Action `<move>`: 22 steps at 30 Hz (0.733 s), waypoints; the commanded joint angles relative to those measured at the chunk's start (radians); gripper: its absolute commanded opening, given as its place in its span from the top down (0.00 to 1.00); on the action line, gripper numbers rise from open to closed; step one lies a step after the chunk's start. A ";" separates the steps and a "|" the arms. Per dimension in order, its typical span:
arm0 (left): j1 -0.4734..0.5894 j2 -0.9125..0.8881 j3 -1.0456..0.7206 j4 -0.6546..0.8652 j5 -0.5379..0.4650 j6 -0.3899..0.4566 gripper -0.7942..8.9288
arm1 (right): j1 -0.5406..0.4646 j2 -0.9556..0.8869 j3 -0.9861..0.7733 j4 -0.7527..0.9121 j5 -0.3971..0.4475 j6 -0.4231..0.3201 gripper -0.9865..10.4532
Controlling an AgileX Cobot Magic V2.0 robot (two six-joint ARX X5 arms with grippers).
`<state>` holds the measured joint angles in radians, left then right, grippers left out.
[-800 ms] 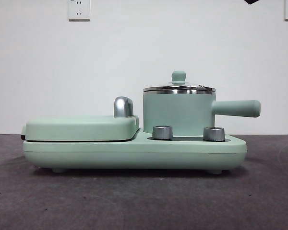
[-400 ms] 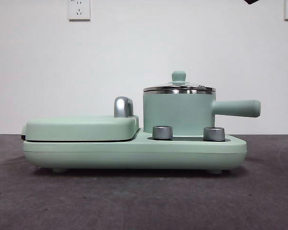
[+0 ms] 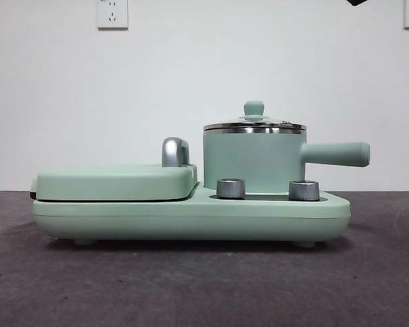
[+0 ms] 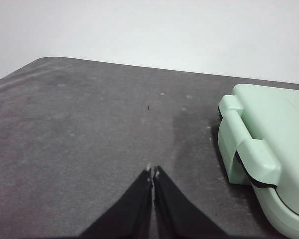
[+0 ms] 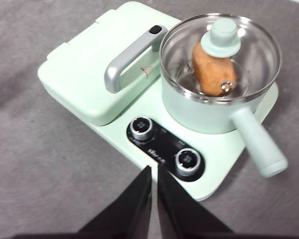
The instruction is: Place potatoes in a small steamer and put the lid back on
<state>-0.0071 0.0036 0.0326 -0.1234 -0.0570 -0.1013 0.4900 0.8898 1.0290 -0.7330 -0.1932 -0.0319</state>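
I saw the potato point(image 5: 213, 68) lying inside the small steamer point(image 5: 217, 107). It was orange-brown and rough, and I could see it through the glass. The lid point(image 5: 220, 50) sat flat on the steamer's steel rim, with its little green knob point(image 3: 253, 109) on top. The steamer's long handle point(image 3: 335, 154) stuck out to one side.

The steamer stood on a green cooker base point(image 3: 191, 218). Two round silver dials point(image 5: 141, 127) sat on the base, just in front of the steamer. Beside the steamer was a flat green griddle cover point(image 3: 116, 181) with a silver handle point(image 5: 129, 57). It was closed.

The cooker stood on the dark grey bench point(image 3: 204, 286).

My right tool point(image 5: 154, 169) hung above the dials with its jaws pressed together and nothing in them. My left tool point(image 4: 153, 173) was off to the side, over bare bench near a corner of the griddle cover. Its jaws were also pressed together and held nothing.
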 commanded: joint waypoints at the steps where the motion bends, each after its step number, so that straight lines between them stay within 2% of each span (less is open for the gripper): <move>1: 0.001 -0.001 -0.020 0.012 -0.003 -0.009 0.91 | -0.014 -0.043 -0.061 0.091 0.083 -0.095 0.90; 3: 0.001 -0.001 -0.020 0.012 -0.003 -0.009 0.91 | -0.057 -0.109 -0.167 0.200 0.091 -0.111 0.90; 7: 0.001 -0.001 -0.020 0.012 -0.003 -0.009 0.91 | -0.217 -0.343 -0.502 0.462 -0.013 -0.076 0.90; 11: 0.001 -0.001 -0.020 0.012 -0.003 -0.009 0.91 | -0.362 -0.581 -0.763 0.618 -0.016 -0.058 0.90; 15: 0.001 -0.001 -0.020 0.012 -0.003 -0.009 0.91 | -0.449 -0.778 -0.893 0.642 -0.015 -0.058 0.90; 22: 0.001 -0.001 -0.020 0.012 -0.003 -0.009 0.91 | -0.468 -0.886 -0.982 0.648 -0.016 -0.057 0.90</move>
<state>-0.0071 0.0036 0.0326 -0.1230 -0.0570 -0.1013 0.0231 0.0006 0.0601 -0.0849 -0.2081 -0.0998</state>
